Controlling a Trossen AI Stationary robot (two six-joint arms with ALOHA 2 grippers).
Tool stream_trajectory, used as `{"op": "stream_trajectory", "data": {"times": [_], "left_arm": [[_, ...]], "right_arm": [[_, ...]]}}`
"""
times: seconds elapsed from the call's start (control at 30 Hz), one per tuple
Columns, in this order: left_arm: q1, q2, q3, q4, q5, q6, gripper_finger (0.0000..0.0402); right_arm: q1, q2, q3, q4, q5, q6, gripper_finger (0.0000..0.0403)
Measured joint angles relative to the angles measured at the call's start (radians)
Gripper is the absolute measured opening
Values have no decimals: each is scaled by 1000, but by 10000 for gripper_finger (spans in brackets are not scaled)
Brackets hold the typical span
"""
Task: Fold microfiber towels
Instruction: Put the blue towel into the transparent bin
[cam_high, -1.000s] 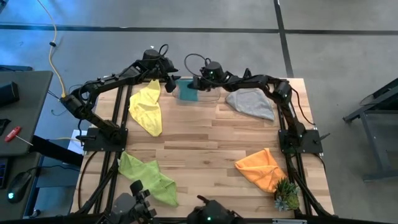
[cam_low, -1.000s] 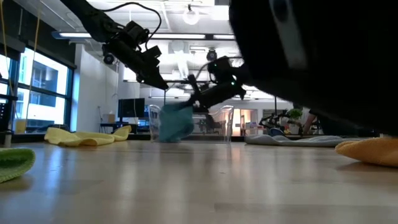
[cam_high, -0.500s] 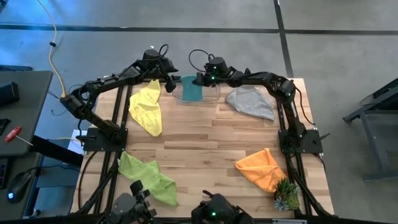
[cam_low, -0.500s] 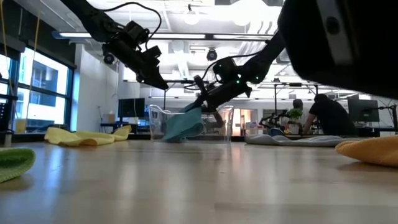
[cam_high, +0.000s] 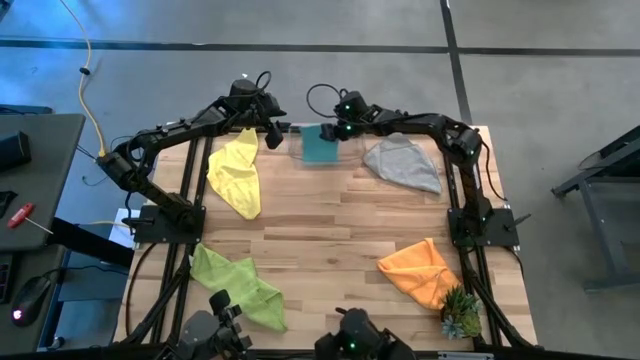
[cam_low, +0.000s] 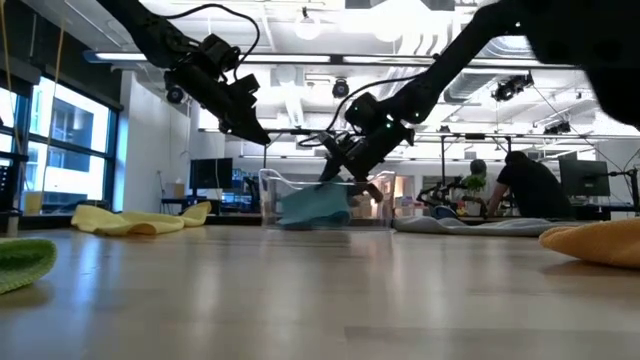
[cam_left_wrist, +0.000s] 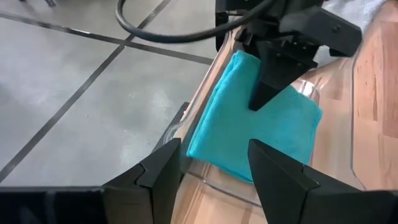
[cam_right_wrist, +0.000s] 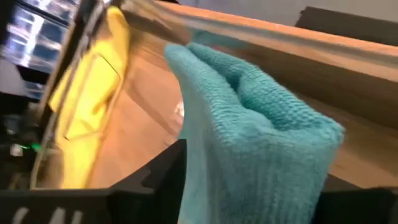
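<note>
**Folded teal towel lying in the clear bin, both grippers above it**

The teal towel (cam_high: 320, 146), folded to a flat rectangle, lies inside the clear plastic bin (cam_high: 345, 155) at the upper centre of the high view, on the far edge of the wooden table (cam_high: 330, 225). In the low view the towel (cam_low: 312, 208) rests on the bin floor at mid-frame.

The right gripper (cam_high: 331, 131) sits over the towel's upper right corner. In the left wrist view its fingers (cam_left_wrist: 273, 84) point down onto the cloth; its jaws are apart, no longer pinching the cloth. The right wrist view shows the teal cloth bunched close between that arm's own dark fingers.

The left gripper (cam_high: 272, 138) hangs just left of the bin, its jaws spread, holding nothing; its fingers (cam_left_wrist: 280, 177) frame the towel in its wrist view.

The remaining towels lie spread on the table: yellow towel (cam_high: 236, 173) at upper left, grey towel (cam_high: 404, 165) at upper right, lime green towel (cam_high: 240, 284) at lower left, orange towel (cam_high: 421, 270) at lower right. A small spiky plant (cam_high: 461, 313) stands just beside the orange towel, at the lower right corner.
</note>
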Motion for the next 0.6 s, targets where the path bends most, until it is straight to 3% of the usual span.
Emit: {"op": "stream_trajectory", "data": {"times": [0.3,0.6], "left_arm": [[-7,0,0,-3,-4,0,177],[-8,0,0,-5,-4,0,177]], "right_arm": [[26,-55,0,-132,216,-226,208],[67,-142,0,-248,426,-467,213]]}}
